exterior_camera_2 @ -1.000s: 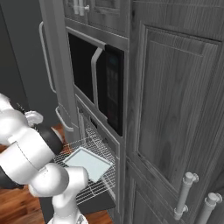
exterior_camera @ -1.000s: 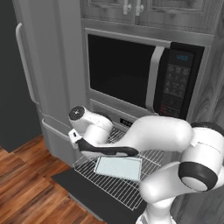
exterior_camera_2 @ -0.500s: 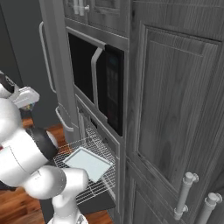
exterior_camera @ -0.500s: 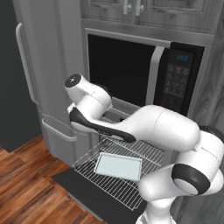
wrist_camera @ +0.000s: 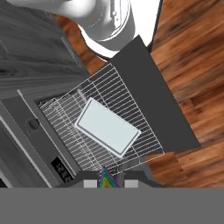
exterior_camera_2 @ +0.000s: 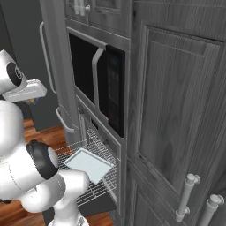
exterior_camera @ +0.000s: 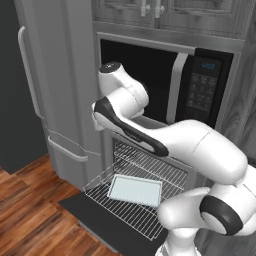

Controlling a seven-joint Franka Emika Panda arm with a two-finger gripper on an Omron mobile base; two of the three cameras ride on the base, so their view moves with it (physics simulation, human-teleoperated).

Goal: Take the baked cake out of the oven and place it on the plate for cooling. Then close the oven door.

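Observation:
The oven (exterior_camera: pixel 150 159) stands open below the microwave. Its door (exterior_camera: pixel 95 221) lies flat and dark over the floor, and in the hand view the oven door (wrist_camera: pixel 162 101) shows from high above. A wire rack (exterior_camera: pixel 102 186) is pulled out over the door, with a pale rectangular tray (exterior_camera: pixel 135 190) lying on it. My gripper (wrist_camera: pixel 106 180) is raised well above the rack and shut on a small rainbow-coloured cake (wrist_camera: pixel 105 177). From the right base the gripper (exterior_camera_2: pixel 32 100) sits at the far left at microwave height, a bit of the cake (exterior_camera_2: pixel 31 101) showing under it. The plate is out of view.
A black microwave (exterior_camera: pixel 165 85) with a vertical silver handle sits above the oven. A grey fridge (exterior_camera: pixel 55 100) stands to the left, tall wood cabinets (exterior_camera_2: pixel 176 110) to the right. The floor (exterior_camera: pixel 30 225) is wood. The oven's control strip (wrist_camera: pixel 61 168) shows a small black display.
The arm has swung up from just over the pulled-out rack to microwave height, carrying the hand up and away from the tray. The rack, tray and door have stayed put.

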